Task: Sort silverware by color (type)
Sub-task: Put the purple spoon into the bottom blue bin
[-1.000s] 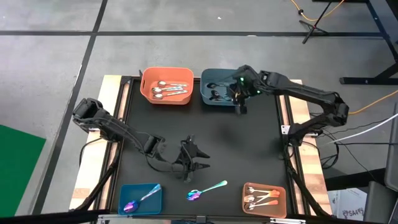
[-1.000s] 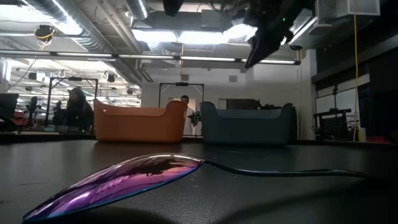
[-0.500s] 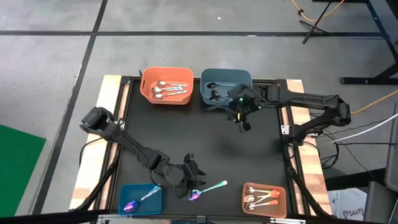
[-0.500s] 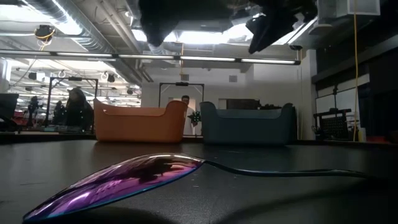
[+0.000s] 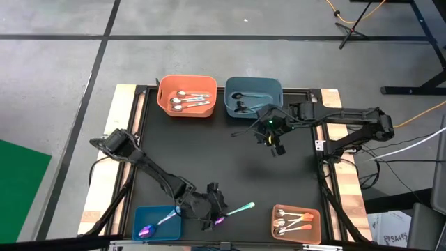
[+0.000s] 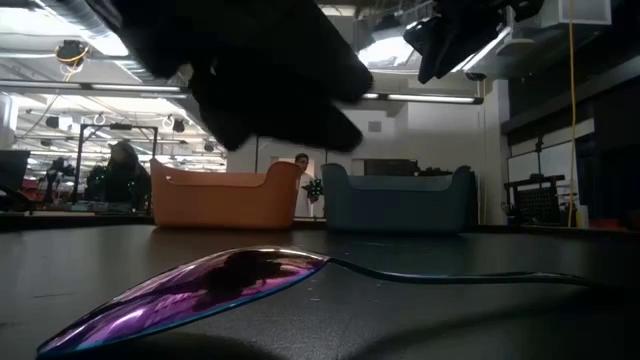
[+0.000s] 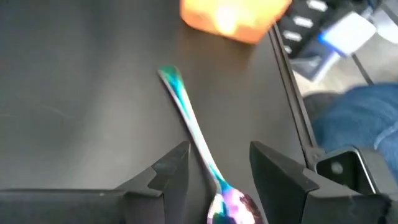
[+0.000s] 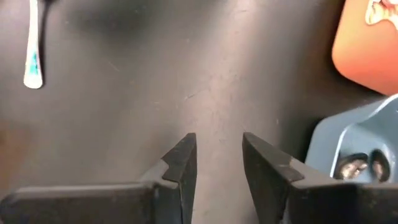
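Black matting covers the surface [image 5: 230,157], and on it we are treating the small blue bin [image 5: 157,223] at the near edge as our landmark. Four bins are holding sorted spoons: the far orange bin [image 5: 187,97] with plain silver ones, the larger blue bin [image 5: 254,97] beside it with black ones, the small orange bin [image 5: 295,222] well to the landmark's right with orange-handled ones, and the landmark itself with one iridescent spoon.

Just to the right of the landmark, one last iridescent spoon [image 7: 198,148] is lying loose on the mat, bowl toward the bin, teal handle pointing away.

We are hovering the left claw [image 7: 214,171] over it with the fingers spread, straddling the neck just above the bowl. To do this well, we judge we should be lowering straight down until both fingertips are meeting the mat, then closing on the thin neck, since a flat spoon could slip or pivot.

We are parking the right claw [image 8: 216,162] far from the landmark, near the larger blue bin, fingers apart and holding nothing.
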